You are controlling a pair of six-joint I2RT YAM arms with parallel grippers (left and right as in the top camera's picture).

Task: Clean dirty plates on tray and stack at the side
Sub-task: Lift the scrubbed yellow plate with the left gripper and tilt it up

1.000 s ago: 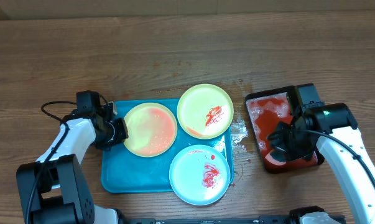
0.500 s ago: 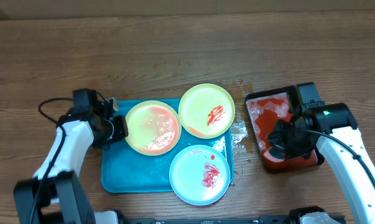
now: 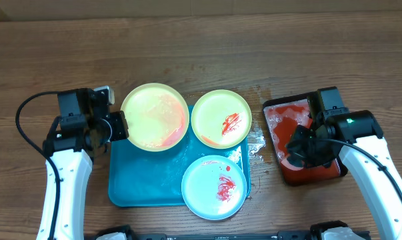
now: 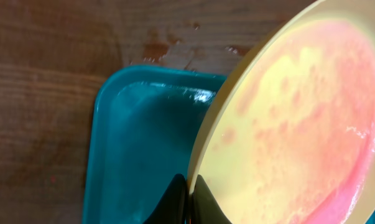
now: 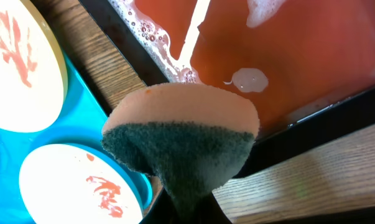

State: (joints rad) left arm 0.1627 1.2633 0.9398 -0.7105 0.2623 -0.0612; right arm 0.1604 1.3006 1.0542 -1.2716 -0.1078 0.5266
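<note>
My left gripper (image 3: 121,125) (image 4: 191,198) is shut on the rim of a pale yellow-green plate (image 3: 154,117) (image 4: 299,124) smeared pink-red, holding it lifted over the top left of the turquoise tray (image 3: 141,187) (image 4: 137,143). A second yellow-green plate (image 3: 221,119) (image 5: 22,68) with a red smear sits at the tray's top right. A pale blue-white plate (image 3: 214,187) (image 5: 75,186) with red smears sits at the bottom right. My right gripper (image 3: 301,148) (image 5: 190,208) is shut on an orange and dark green sponge (image 5: 181,137), over the black tray's left edge.
A black tray (image 3: 304,143) (image 5: 287,68) of red soapy liquid stands right of the turquoise tray. Wet drops lie on the wooden table (image 3: 201,53) between the two trays. A black cable (image 3: 27,110) loops by my left arm.
My left gripper has lifted the smeared yellow-green plate off the tray and moved it up and to the left. The right gripper has stayed over the black tray.
</note>
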